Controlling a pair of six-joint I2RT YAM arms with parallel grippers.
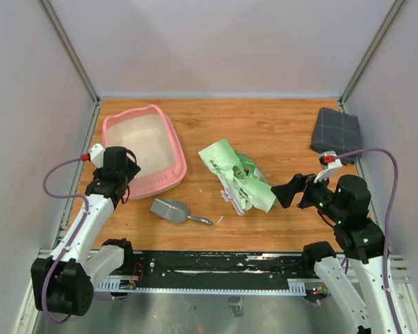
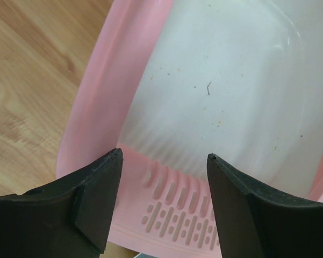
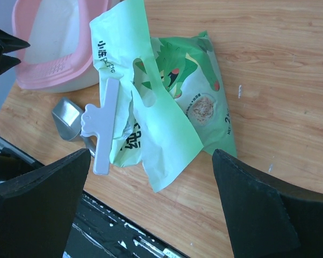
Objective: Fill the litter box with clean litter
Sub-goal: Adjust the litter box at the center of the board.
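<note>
Left gripper (image 2: pixel 164 157) hangs over the slotted near end of the litter box (image 1: pixel 160 184), jaws apart, gripping nothing. Right gripper (image 3: pixel 151 156) is spread wide, facing the green litter bag (image 1: pixel 236 177) mid-table. The litter box sits back-left, bare inside bar a few specks. No clean litter is loose anywhere; I judge it's all in the bag, which a white clip (image 3: pixel 103 134) pinches shut. Do the clip first: right takes the bag body, left comes over for the clip. Keep the mouth up once it's off. The metal scoop (image 1: pixel 170 209) lies between box and bag, so don't sweep it.
</note>
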